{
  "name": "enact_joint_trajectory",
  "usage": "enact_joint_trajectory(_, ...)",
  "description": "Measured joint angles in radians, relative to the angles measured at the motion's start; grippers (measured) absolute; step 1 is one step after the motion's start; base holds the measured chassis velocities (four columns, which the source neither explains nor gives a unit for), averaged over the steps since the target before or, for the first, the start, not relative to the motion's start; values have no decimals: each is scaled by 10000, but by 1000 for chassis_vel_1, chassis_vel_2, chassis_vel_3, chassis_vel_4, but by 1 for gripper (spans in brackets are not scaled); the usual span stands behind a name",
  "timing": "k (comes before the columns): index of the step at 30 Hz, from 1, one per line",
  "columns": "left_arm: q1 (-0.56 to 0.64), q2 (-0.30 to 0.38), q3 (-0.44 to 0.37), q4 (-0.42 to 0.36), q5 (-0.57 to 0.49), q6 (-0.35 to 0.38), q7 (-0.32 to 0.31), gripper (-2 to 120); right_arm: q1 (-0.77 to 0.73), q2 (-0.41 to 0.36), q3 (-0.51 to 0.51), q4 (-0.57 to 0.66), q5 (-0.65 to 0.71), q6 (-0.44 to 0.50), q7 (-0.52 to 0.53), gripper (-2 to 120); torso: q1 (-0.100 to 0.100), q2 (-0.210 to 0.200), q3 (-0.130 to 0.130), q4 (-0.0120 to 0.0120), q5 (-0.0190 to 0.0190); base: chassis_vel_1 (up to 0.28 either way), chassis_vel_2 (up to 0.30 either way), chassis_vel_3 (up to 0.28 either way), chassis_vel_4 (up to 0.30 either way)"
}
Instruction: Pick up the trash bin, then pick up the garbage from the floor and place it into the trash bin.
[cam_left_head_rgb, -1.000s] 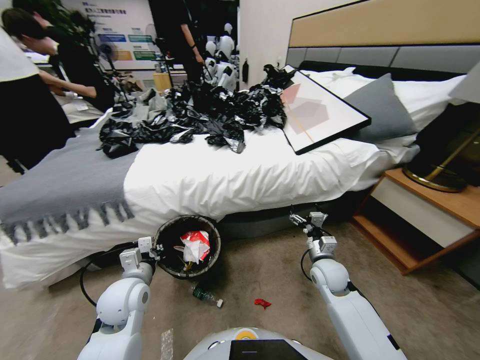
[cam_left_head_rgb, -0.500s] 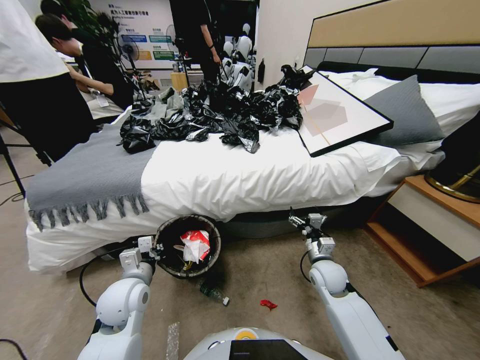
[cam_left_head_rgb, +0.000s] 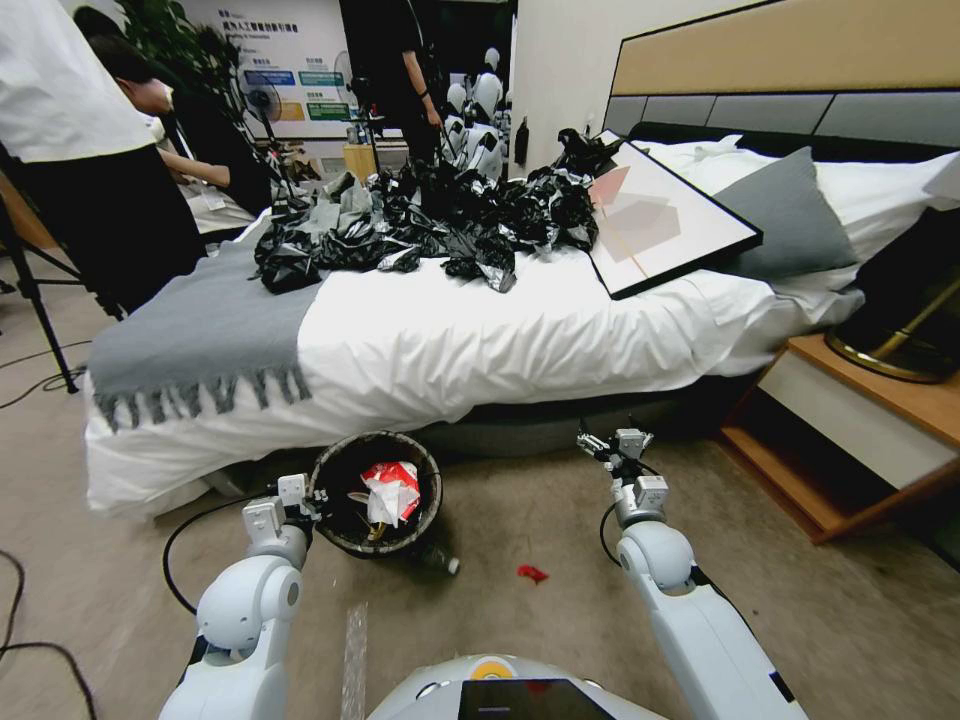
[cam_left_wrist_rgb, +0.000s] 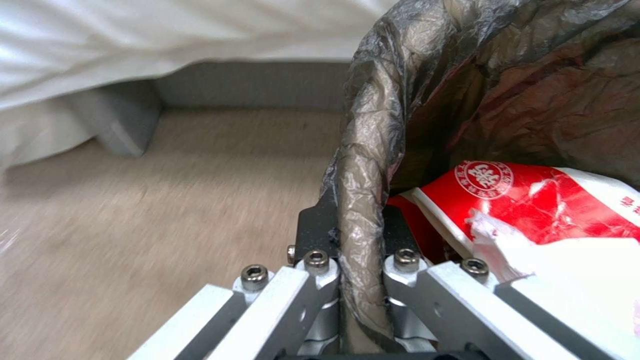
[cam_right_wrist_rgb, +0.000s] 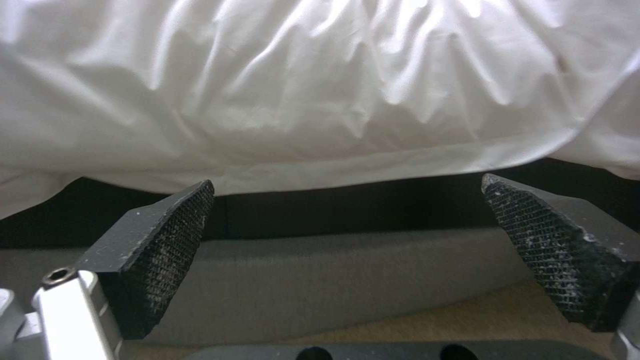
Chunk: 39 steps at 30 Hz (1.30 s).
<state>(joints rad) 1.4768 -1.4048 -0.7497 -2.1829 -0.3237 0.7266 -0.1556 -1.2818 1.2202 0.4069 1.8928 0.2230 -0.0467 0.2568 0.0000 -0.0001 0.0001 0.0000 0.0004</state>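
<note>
Gripping the trash bin (cam_left_head_rgb: 378, 495) by its left rim, the left gripper (cam_left_head_rgb: 312, 497) has its fingers pinched on the bag-wrapped lip, clear as day in the left wrist view (cam_left_wrist_rgb: 360, 235). That bin looks light, a thin plastic bucket with a crinkly liner folded over the edge; the film could slip under the pads, so the rim, where plastic backs the bag, reads as the sound place to hold. It is held upright off the floor, mouth to the ceiling, long axis vertical, just in front of the bed (cam_left_head_rgb: 480, 340), with a red-and-white wrapper (cam_left_head_rgb: 392, 490) crumpled inside. Over on the right, the right gripper (cam_left_head_rgb: 612, 442) hangs wide open with nothing between its pads (cam_right_wrist_rgb: 167, 240), pointing at the bed skirt. On the floor, a small red scrap (cam_left_head_rgb: 531, 573) lies between the two arms, flat, soft and weightless by the look of it, with no clear long axis; a pinch from above should take it. A small bottle-like piece (cam_left_head_rgb: 443, 562) lies on its side partly hidden beneath the bin
</note>
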Motion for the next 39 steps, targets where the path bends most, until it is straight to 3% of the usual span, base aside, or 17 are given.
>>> enact_joint_trajectory(10,68,-19,-43,-89,-3,-23,-35,0,48,0,-15,1,-90,229,69,100,-2,2,-4,-1,-5,331,-328,-331,343)
enact_joint_trajectory(16,78,-6,-39,-100,22,-26,-69,0,657,-1102,-370,79,931,-685,524,100,2,1,-1,-2,-6,134,-111,-129,134)
enact_joint_trajectory(17,77,-3,-20,-100,29,-26,-66,0,1120,-1572,-755,-12,1321,-1170,866,100,5,1,1,-2,-3,-45,64,45,-26)
enact_joint_trajectory(21,73,-5,-18,-102,43,-27,-71,0,2381,-2282,-1778,-507,2215,-1938,1307,100,5,1,1,1,-4,-43,39,34,-37)
enact_joint_trajectory(31,126,23,-56,-182,54,-16,-68,0,3535,-2449,-3009,-1178,2788,-2402,1263,100,1,1,1,-1,-3,0,0,0,0)
enact_joint_trajectory(39,122,47,-61,-246,88,8,-69,0,3233,-2399,-2875,-1080,2607,-1923,971,100,0,1,0,-2,-3,0,0,0,0)
